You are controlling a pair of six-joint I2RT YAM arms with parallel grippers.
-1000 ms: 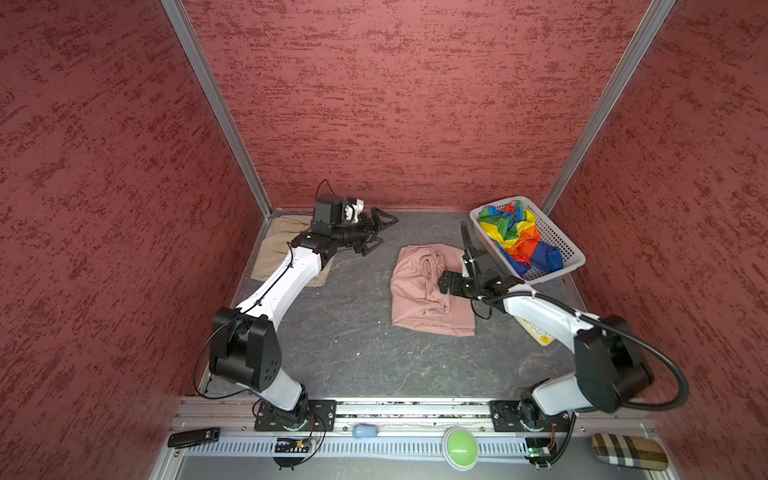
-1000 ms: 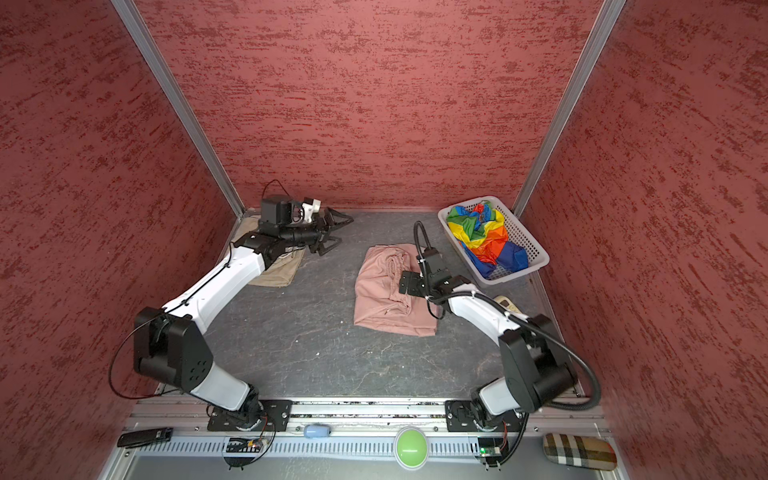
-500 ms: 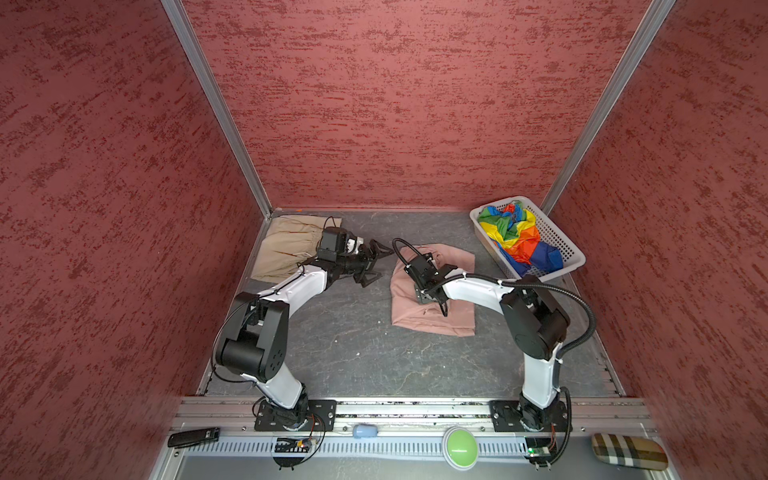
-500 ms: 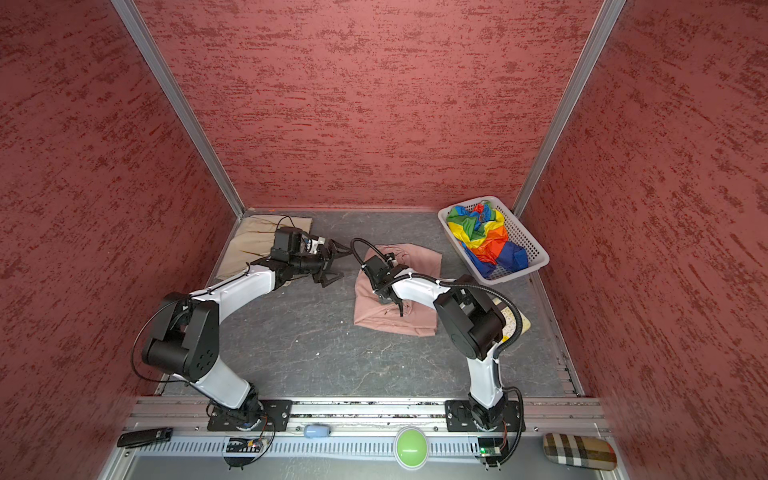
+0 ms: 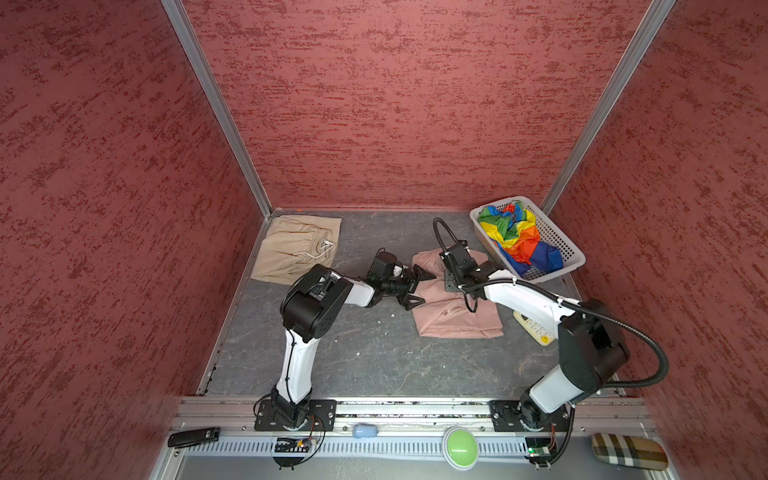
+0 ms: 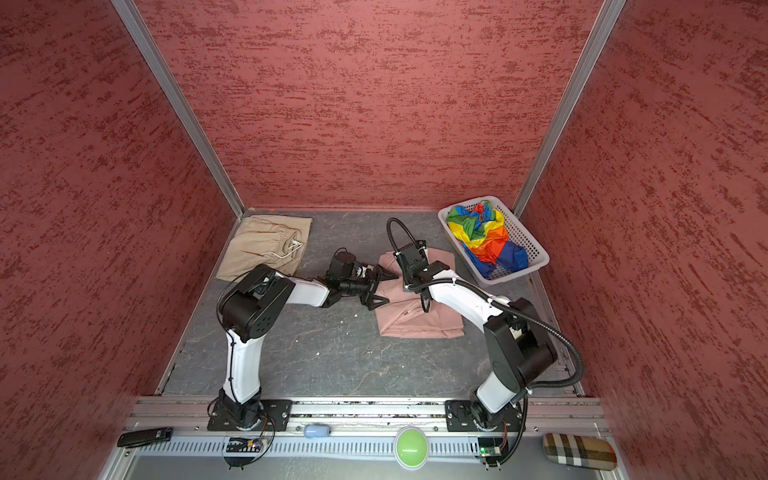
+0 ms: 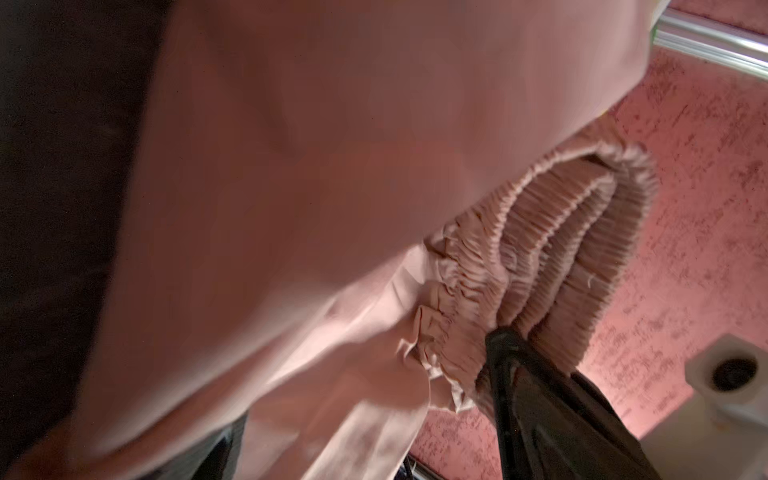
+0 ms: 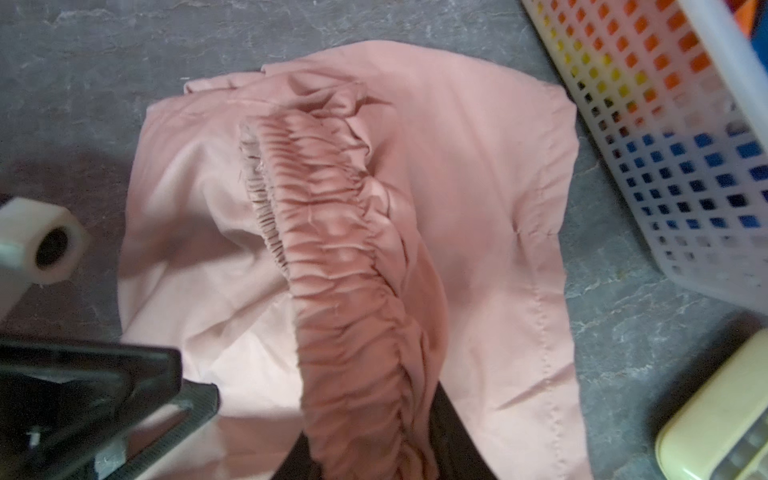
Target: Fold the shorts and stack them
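1. Grey table [image 5: 353, 353], seen from above.
2. White basket [image 5: 559, 245] sits at the table's 2 o'clock corner.
3. Pink shorts [image 5: 457, 320], loosely folded, lie just right of centre, toward 3 o'clock.
4. Beige shorts [image 5: 295, 249] lie flat at 10 o'clock.
5. Rainbow shorts [image 5: 515, 237] are bunched inside the basket.
6. Left gripper [image 5: 423, 289], jaws spread wide and holding nothing, sits at the pink pair's 9 o'clock edge.
7. Right gripper [image 8: 328, 411] is partly closed around the gathered waistband [image 8: 332, 249]. Whether it pinches the cloth cannot be told.
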